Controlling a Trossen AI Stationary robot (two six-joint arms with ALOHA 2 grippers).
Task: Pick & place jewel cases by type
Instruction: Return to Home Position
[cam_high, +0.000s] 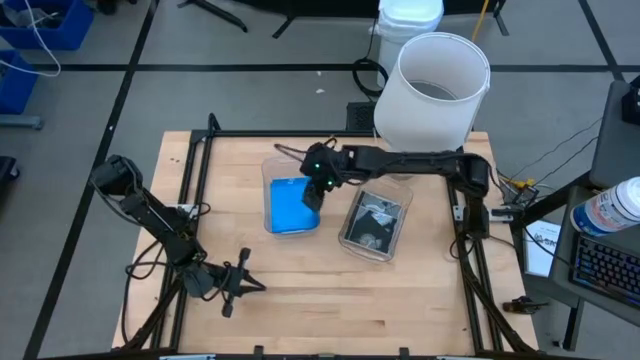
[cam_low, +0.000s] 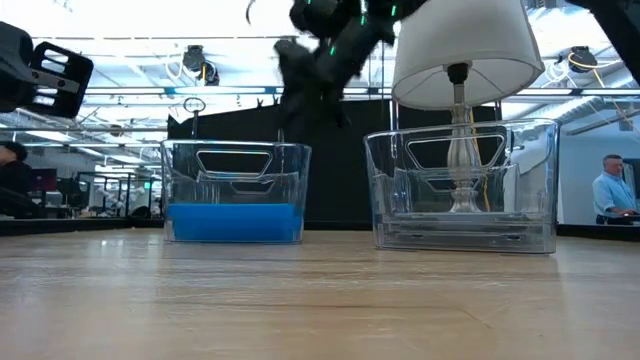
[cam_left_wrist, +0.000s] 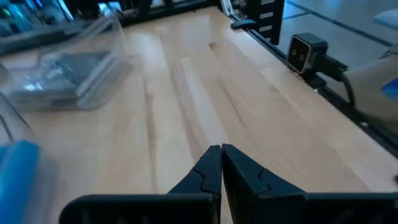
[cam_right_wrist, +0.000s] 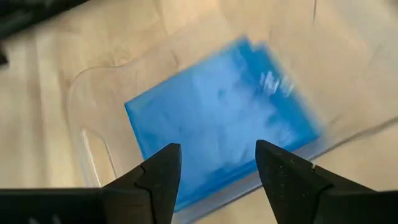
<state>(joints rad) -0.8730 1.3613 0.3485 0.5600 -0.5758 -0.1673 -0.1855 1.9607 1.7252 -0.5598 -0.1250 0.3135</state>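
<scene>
Your left gripper waits pinched closed at the table's left side. The bright blue rectangular jewel cases lie flat in the left clear plastic bin. The right gripper hangs above them, spread wide and empty. Raise it straight over the bin wall before swinging home. The clear square disc cases lie in the right clear bin.

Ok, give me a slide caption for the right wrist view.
Open right gripper hovers above blue jewel cases lying in a clear bin.
</scene>
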